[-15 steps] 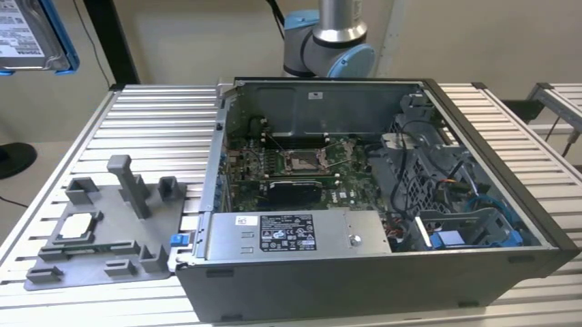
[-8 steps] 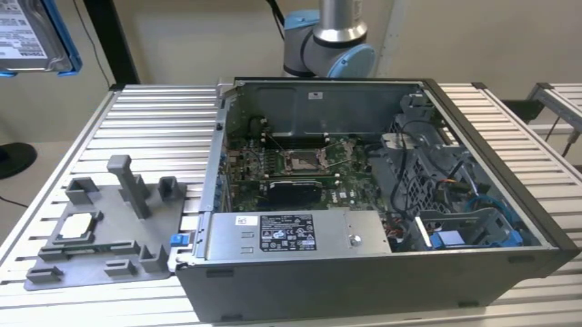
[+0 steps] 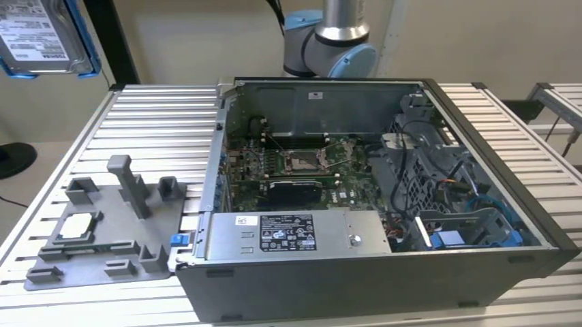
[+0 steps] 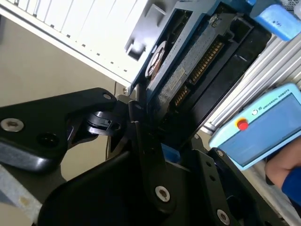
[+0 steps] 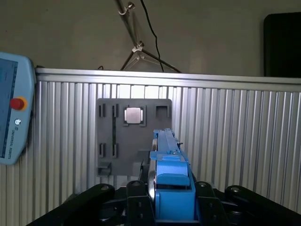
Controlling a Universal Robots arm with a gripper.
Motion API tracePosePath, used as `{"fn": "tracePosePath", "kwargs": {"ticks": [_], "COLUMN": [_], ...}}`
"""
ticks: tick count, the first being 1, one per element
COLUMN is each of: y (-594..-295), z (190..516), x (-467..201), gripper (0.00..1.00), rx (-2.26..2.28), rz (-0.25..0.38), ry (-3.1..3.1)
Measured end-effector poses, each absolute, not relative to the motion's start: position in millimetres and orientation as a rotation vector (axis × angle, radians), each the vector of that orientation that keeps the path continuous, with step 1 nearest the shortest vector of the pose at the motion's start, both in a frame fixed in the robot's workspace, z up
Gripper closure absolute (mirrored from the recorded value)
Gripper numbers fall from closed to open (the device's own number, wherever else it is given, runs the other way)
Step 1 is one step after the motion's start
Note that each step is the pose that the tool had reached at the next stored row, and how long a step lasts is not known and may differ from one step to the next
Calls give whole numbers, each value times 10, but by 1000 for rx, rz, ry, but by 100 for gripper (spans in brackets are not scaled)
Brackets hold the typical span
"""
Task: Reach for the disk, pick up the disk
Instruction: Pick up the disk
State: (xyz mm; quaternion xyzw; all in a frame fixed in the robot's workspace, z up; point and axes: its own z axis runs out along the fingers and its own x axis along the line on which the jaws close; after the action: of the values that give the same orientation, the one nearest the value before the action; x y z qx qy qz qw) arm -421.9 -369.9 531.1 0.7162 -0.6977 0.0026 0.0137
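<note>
Disk is hanging in the air at the exterior view's far left, its label face showing and its blue bracket framing it, well clear of the desk. Going rightward, the grey fixture plate is lying on the slats with the small silver chip sitting in it. The open computer case is taking up the middle, and the arm's base joint is standing behind it.

By my judgement the reach is over and the pick-up is at its lifted stage. The hand is pinching the disk edge-on, with the black fingers sitting against both flanks. This stage is calling for a firm, steady pinch, so that the drive is neither slipping nor twisting.

The exterior view is giving the disk's height and its label. The first wrist view is looking along the blue edge to the fixture plate and chip on the desk beyond, with the teach pendant lying at the desk's edge. The second wrist view is adding the disk's underside, with its circuit board and connector row. It is also showing the fingers closing on the disk, and a person's sleeve beside the pendant.
</note>
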Motion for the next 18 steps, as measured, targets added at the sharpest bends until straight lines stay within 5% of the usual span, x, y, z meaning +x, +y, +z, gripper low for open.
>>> {"fn": "tracePosePath", "kwargs": {"ticks": [18], "y": [-3699], "z": [5289], "x": [-3562], "gripper": [100], "rx": [2231], "rz": [8], "ry": [-2173]}}
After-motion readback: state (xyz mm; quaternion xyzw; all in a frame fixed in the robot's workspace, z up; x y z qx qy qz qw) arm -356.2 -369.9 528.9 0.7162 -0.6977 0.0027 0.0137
